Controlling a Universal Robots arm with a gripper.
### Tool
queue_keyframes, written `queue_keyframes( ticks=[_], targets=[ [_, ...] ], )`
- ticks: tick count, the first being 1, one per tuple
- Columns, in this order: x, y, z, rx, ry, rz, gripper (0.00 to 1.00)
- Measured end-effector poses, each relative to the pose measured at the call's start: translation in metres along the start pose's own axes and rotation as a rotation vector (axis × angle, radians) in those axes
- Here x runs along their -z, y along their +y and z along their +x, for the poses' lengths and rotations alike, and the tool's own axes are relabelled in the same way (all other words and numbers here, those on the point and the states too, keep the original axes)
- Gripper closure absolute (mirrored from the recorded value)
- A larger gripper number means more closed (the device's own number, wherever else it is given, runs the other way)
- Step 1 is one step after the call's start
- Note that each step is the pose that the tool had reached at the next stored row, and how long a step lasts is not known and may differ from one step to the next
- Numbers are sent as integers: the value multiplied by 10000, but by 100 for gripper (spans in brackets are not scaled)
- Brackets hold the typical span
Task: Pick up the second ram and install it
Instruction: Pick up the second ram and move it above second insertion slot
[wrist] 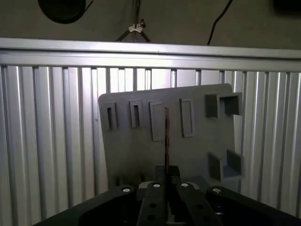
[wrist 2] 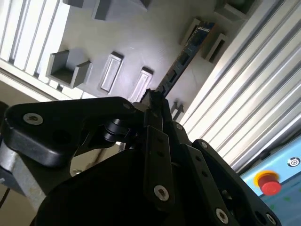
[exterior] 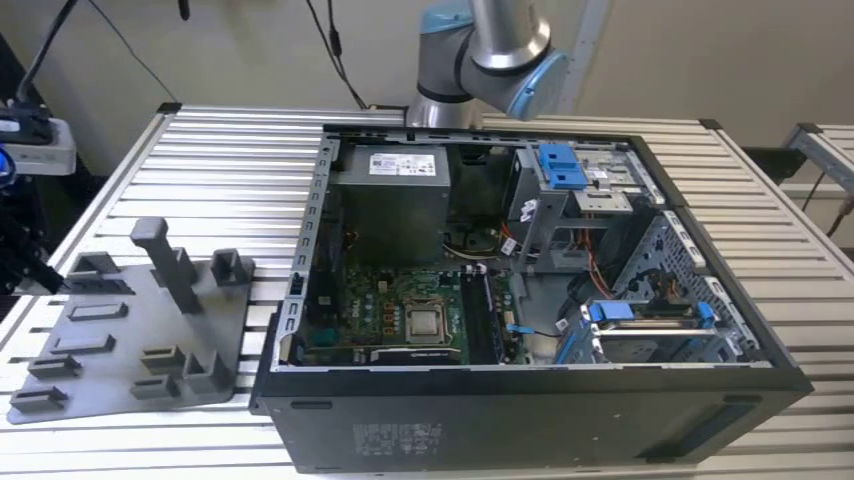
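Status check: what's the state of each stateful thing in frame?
gripper: shut on the second ram.
second ram: held by one end, up off the gray fixture tray.
gray fixture tray: flat on the slatted table.
computer case: on its side, panel off, interior exposed.
processor: bare, no cooler on it.

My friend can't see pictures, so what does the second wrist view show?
Black fingers pinch one end of the second ram, a thin bluish board reaching out over a gray holder tray on a ribbed metal table.
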State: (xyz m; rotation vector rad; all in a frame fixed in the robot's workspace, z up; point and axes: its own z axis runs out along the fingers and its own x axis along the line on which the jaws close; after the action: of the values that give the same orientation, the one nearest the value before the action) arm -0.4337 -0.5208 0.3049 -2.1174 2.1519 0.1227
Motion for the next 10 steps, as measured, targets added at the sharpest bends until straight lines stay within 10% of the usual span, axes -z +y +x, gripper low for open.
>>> queue_keyframes(
  ticks=[10],
  targets=[
    [151, 14, -19, -81, -188, 8, 85]
  ],
)
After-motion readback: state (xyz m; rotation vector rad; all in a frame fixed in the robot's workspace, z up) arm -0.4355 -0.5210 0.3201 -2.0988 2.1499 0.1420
